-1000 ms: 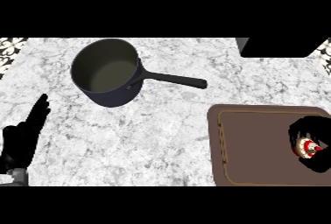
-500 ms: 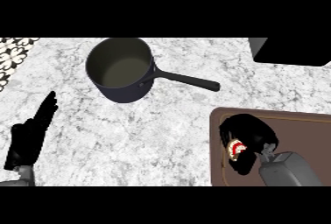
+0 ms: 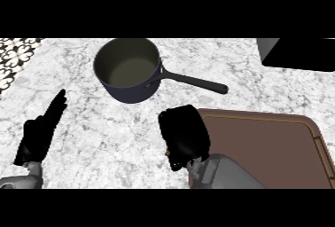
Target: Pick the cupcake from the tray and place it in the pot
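Head view: cupcake hidden under right hand [image 3: 185, 135]

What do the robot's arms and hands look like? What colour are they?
Both hands are plain black. The left hand looks long and thin, and the right hand looks wide and blocky. Each sits on a smooth, rounded grey forearm: the right forearm shows well, the left forearm only barely. No cables, markings or sleeves show.

Left robot hand [image 3: 40, 133] open, right robot hand [image 3: 185, 135] curled.

Even, bright light on marble counter [image 3: 98, 133]; no clear shadow beside pot [image 3: 129, 68]; no glare
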